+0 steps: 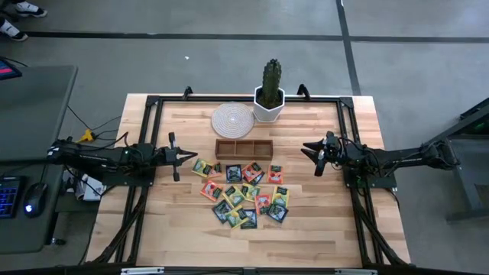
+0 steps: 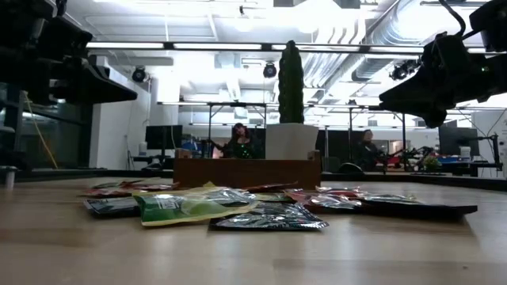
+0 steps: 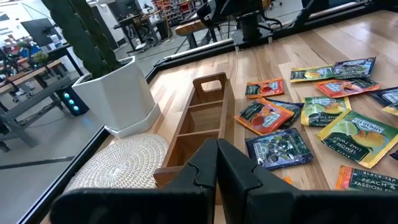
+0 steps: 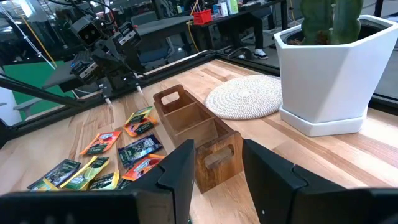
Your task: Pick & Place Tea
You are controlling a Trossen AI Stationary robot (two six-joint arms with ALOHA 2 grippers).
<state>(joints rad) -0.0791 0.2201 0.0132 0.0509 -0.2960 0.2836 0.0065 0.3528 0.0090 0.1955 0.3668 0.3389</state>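
Both claws clear of tea (image 1: pixel 244 192): left claw (image 1: pixel 195 156) closed, right claw (image 1: pixel 304 150) open.

The surface (image 1: pixel 183 229) carries a scatter of tea packets (image 1: pixel 243 194) near its middle, many overlapping. Just behind the scatter lies the wooden tray (image 1: pixel 244 148), its three compartments side by side in a row, left to right. Behind the tray, at the surface's far edge, stands the potted cactus (image 1: pixel 270 93), with the woven mat (image 1: pixel 232 119) just to its left. The left claw (image 1: pixel 189 156) hangs just left of the scatter and the tray; the right claw (image 1: pixel 308 150) hangs to their right, farther off, both pointing inward.
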